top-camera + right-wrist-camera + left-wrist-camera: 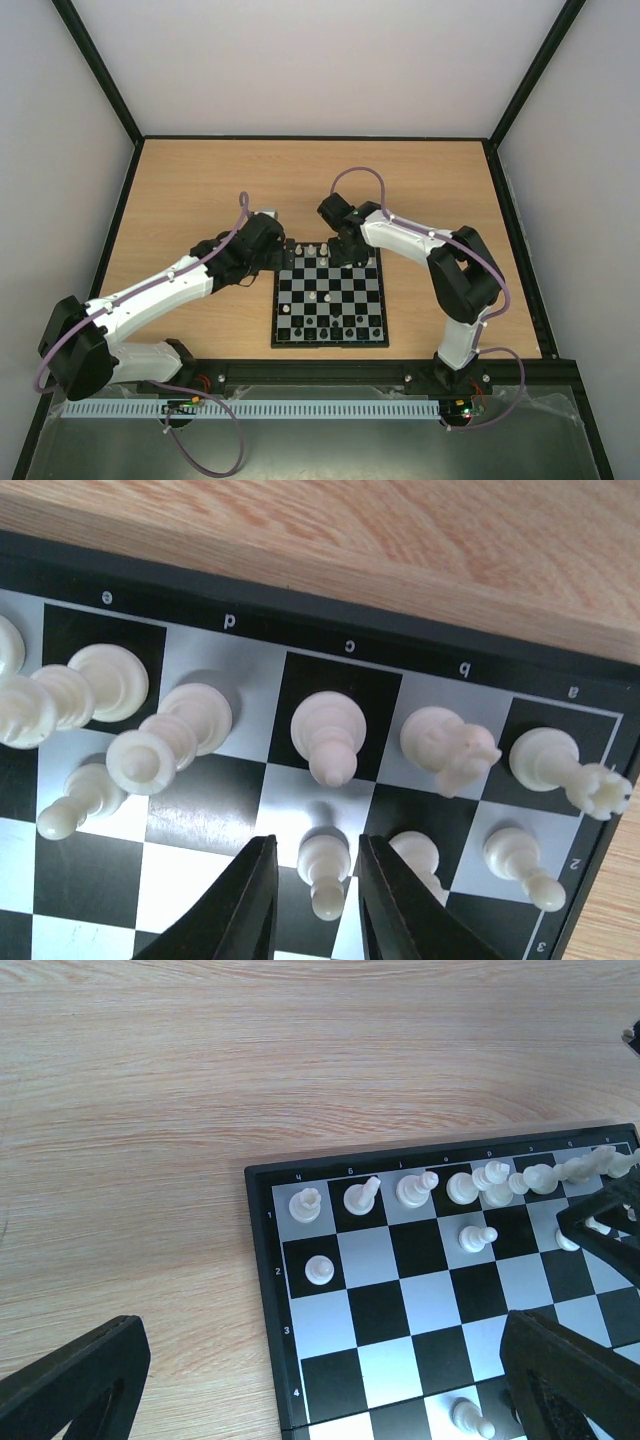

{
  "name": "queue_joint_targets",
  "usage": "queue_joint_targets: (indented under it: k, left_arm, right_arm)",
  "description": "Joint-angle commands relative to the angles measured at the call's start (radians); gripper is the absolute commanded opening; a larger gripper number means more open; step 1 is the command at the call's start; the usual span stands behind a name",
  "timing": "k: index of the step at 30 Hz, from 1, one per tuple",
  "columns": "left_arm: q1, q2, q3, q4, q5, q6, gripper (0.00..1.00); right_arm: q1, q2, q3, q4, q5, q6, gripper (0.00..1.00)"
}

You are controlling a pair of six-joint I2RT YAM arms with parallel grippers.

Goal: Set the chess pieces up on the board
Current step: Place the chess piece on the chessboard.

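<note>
Right pincer (316,846) astride pawn (325,872), seemingly c2

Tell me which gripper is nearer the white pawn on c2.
Right. The right gripper straddles the pawn, with one of its fingers close on either side. The left gripper hovers wide open over the other end of the white rows, near the board corner.
</note>
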Motion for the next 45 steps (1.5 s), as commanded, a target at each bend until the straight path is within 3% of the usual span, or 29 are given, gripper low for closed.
queue_joint_targets:
  k: [1, 6, 11, 18, 45]
  left_arm:
    - [0.005, 0.011, -0.015, -0.001, 0.002, -0.004, 0.99]
    - [0.006, 0.019, -0.014, 0.005, 0.007, -0.003, 0.99]
    - [0.006, 0.023, -0.011, 0.005, 0.009, -0.001, 0.99]
    - [0.005, 0.022, -0.010, 0.000, 0.005, -0.004, 0.99]
    - [0.004, 0.004, -0.017, -0.007, 0.001, -0.013, 0.99]
  right_arm:
    - [-0.005, -0.042, -0.032, -0.042, -0.025, -0.007, 0.23]
    - [-0.004, -0.058, -0.056, -0.042, -0.034, -0.004, 0.22]
    - [-0.004, -0.054, -0.062, -0.031, -0.036, -0.005, 0.13]
    - [-0.004, -0.027, -0.036, -0.019, -0.029, -0.008, 0.09]
    - [-0.005, 0.009, -0.007, 0.005, -0.003, -0.019, 0.08]
